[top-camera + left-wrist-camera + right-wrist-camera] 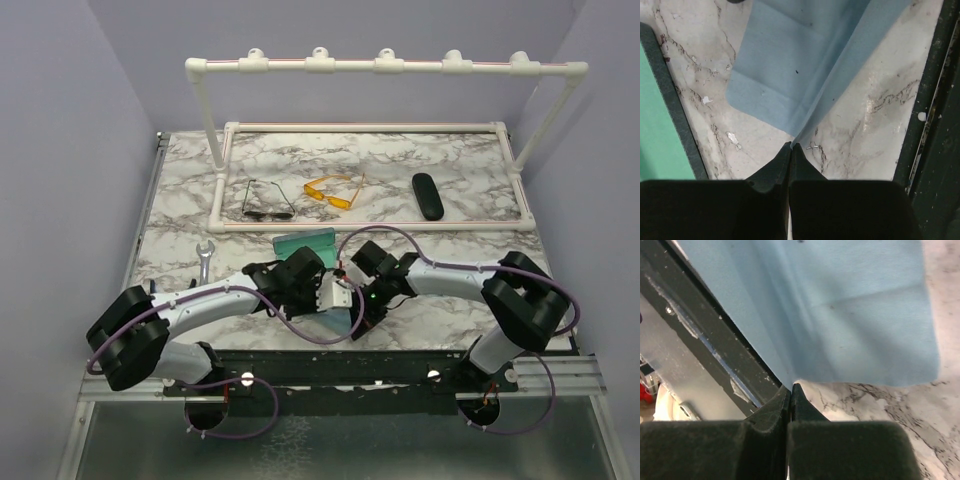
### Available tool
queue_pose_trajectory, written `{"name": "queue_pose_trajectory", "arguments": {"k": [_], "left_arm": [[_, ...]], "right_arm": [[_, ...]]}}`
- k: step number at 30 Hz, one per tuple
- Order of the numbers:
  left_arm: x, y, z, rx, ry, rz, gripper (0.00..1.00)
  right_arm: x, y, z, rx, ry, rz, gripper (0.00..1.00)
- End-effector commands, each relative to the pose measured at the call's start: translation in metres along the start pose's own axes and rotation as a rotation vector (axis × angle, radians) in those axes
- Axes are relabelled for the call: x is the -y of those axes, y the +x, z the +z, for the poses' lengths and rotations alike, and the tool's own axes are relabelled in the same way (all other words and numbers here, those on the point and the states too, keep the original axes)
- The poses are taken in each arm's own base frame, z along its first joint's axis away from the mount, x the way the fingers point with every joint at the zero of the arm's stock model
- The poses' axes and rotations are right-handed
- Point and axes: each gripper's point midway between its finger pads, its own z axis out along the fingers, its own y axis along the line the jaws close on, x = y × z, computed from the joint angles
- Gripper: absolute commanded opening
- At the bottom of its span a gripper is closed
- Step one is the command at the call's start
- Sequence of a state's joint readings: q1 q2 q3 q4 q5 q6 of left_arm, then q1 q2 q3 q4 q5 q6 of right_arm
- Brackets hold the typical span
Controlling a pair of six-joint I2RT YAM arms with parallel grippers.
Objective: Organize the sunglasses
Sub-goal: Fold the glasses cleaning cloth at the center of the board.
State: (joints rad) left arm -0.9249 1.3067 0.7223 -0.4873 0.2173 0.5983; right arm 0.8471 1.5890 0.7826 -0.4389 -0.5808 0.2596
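Two pairs of sunglasses lie inside the white pipe frame at the back: a dark wire pair (268,200) and a yellow-orange pair (333,192) to its right. Both grippers are far from them, close together near the table's front edge. My left gripper (791,145) (322,292) is shut, its tips pinching an edge of a pale blue cloth (805,60). My right gripper (791,385) (362,300) is shut too, pinching another edge of the same cloth (840,315). The cloth (338,293) hangs stretched between the two, just above the marble.
A green open case (305,243) sits just behind the grippers, and its dark rim (675,115) shows at the left of the left wrist view. A black oval case (428,196) lies at the back right. A wrench (205,258) lies at the left. The table's black front edge (715,335) is close.
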Motion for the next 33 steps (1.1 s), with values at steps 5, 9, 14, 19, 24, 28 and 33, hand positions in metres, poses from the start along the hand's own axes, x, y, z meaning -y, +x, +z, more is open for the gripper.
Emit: {"name": "queue_pose_trajectory", "arguments": {"k": [5, 9, 14, 19, 24, 28, 33], "left_arm": [[-0.025, -0.003, 0.010, -0.007, -0.114, -0.036, 0.00], [-0.034, -0.002, 0.012, -0.011, -0.156, -0.031, 0.00], [-0.037, 0.002, 0.014, -0.026, -0.170, -0.018, 0.00], [-0.037, 0.002, 0.017, -0.025, -0.170, -0.014, 0.00], [-0.033, 0.007, 0.018, -0.029, -0.161, -0.019, 0.00], [-0.035, 0.006, 0.019, -0.022, -0.165, -0.006, 0.00], [-0.035, 0.004, 0.020, -0.012, -0.166, 0.000, 0.00]], "right_arm": [[0.023, -0.017, -0.010, 0.046, 0.112, 0.072, 0.01], [0.032, -0.022, -0.014, 0.061, 0.143, 0.087, 0.00], [0.036, -0.031, -0.017, 0.069, 0.141, 0.089, 0.01], [0.043, -0.034, -0.020, 0.067, 0.179, 0.084, 0.01], [0.043, -0.035, -0.019, 0.054, 0.163, 0.083, 0.01], [0.042, -0.029, -0.018, 0.042, 0.157, 0.092, 0.01], [0.039, -0.023, -0.017, 0.033, 0.134, 0.106, 0.01]]}}
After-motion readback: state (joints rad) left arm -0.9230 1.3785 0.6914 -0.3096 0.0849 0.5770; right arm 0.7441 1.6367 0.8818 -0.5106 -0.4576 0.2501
